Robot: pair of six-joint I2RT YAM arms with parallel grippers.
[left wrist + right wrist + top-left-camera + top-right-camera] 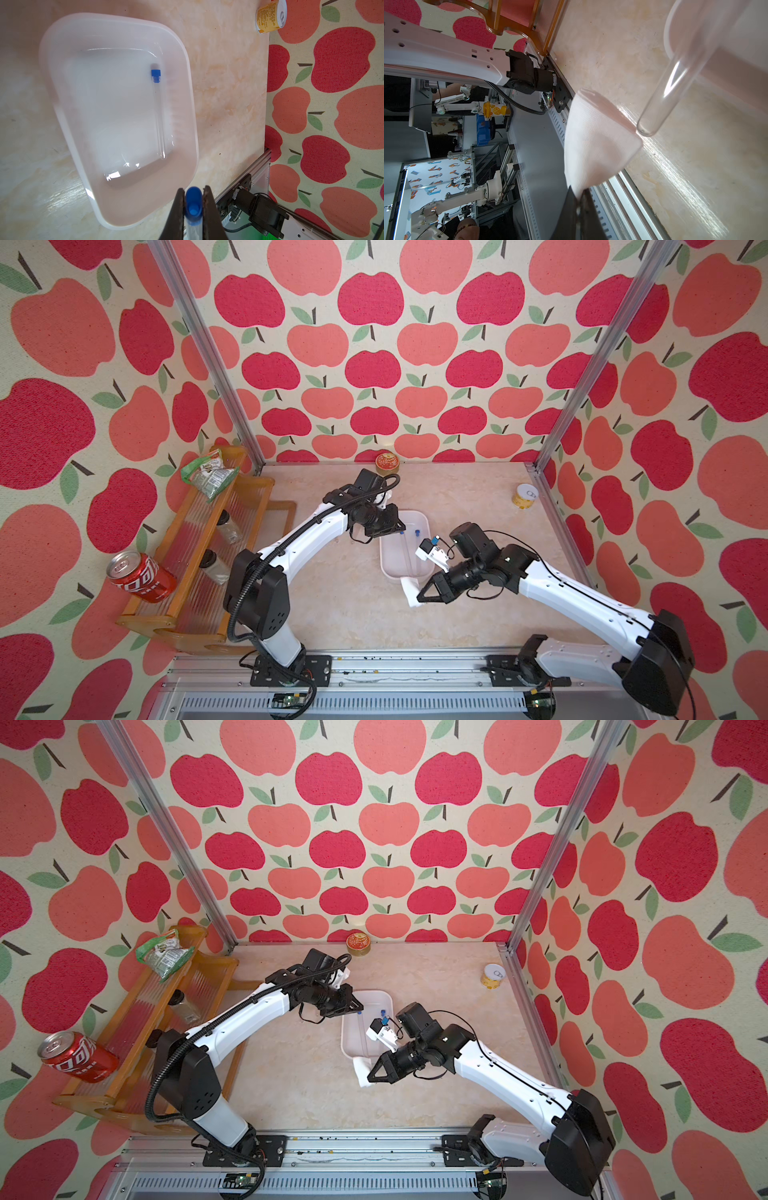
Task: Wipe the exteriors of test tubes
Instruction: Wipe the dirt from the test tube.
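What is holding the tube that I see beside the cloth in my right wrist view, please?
Observer: The left gripper is shut on the tube at its blue-capped end.
Operator: Thank you. Are there more tubes to wipe?
Observer: The left wrist view shows a second tube lying flat in the tray.

Apple-print walls [374,344] closing in the cell on three sides. Aluminium posts [199,344] rising at 11 and 1 o'clock. Beige marbled surface [340,614] catching soft daylight glare. Wooden rack [166,628] standing at 9 o'clock.
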